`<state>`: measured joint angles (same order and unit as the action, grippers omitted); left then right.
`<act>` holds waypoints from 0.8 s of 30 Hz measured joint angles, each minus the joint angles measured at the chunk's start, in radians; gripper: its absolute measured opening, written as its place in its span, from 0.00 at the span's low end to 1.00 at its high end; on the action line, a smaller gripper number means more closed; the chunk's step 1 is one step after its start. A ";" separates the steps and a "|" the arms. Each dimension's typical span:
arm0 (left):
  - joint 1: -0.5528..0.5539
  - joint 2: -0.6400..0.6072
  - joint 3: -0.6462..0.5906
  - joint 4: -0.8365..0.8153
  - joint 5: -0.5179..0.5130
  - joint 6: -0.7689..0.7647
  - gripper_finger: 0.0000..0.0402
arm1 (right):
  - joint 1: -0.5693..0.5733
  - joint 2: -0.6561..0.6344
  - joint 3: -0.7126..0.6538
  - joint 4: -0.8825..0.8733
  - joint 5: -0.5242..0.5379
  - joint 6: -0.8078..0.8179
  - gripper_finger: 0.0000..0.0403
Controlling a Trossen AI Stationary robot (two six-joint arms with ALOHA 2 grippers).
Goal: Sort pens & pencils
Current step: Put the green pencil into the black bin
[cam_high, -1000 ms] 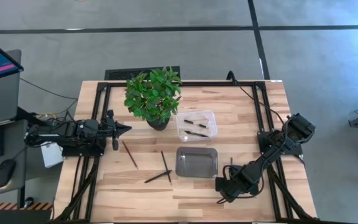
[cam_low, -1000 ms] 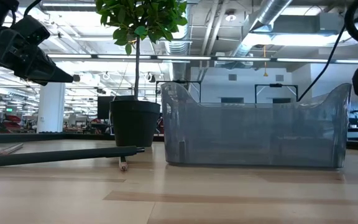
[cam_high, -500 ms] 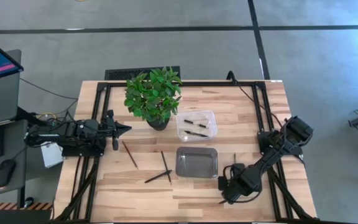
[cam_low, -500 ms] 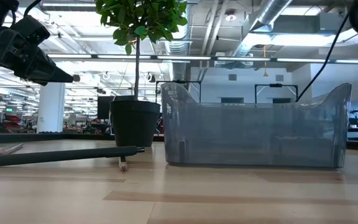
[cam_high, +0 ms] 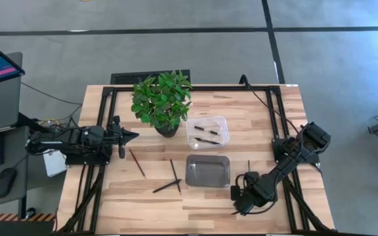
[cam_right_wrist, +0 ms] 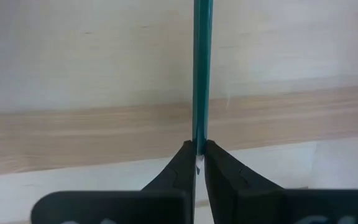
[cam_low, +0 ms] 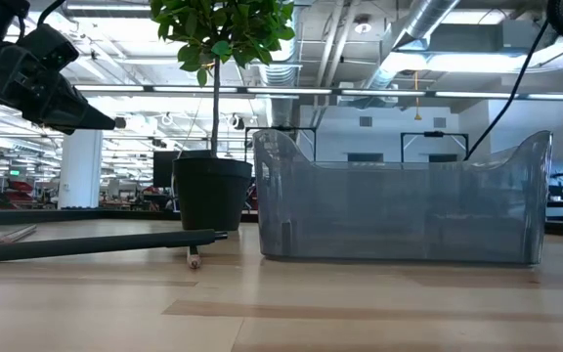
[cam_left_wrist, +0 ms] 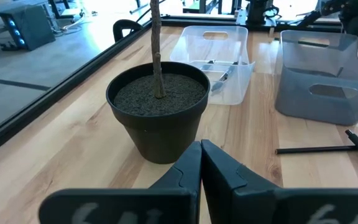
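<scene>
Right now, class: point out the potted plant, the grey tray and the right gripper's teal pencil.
potted plant point(cam_high: 161, 99), high view, leaves.
grey tray point(cam_high: 207, 184), high view, near rim.
teal pencil point(cam_right_wrist: 202, 74), right wrist view, shaft.

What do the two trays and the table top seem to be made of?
The upper tray looks like clear, glossy plastic: the pens inside and the wood beneath show through. The lower tray seems grey, smoky translucent plastic: the room shows dimly through its wall in the low view. The table top looks like pale, matt wood with visible plank seams.
</scene>
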<state>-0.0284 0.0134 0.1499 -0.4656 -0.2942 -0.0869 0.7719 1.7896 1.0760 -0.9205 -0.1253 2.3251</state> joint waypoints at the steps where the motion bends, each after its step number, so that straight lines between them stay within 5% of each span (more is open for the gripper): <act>1: 0.000 0.000 0.000 0.000 0.000 0.000 0.00 | 0.000 0.000 0.000 -0.005 0.000 -0.001 0.11; 8: 0.000 0.000 0.000 0.000 0.000 0.000 0.00 | 0.000 -0.001 0.025 -0.107 0.008 -0.005 0.11; 15: 0.000 0.000 0.000 0.000 0.000 0.000 0.00 | -0.010 -0.004 0.192 -0.354 0.141 -0.055 0.11; 24: 0.000 0.000 0.000 0.000 0.000 0.000 0.00 | -0.105 -0.004 0.378 -0.465 0.370 -0.384 0.11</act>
<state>-0.0284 0.0132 0.1501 -0.4656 -0.2943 -0.0868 0.6668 1.7855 1.4540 -1.3855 0.2447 1.9413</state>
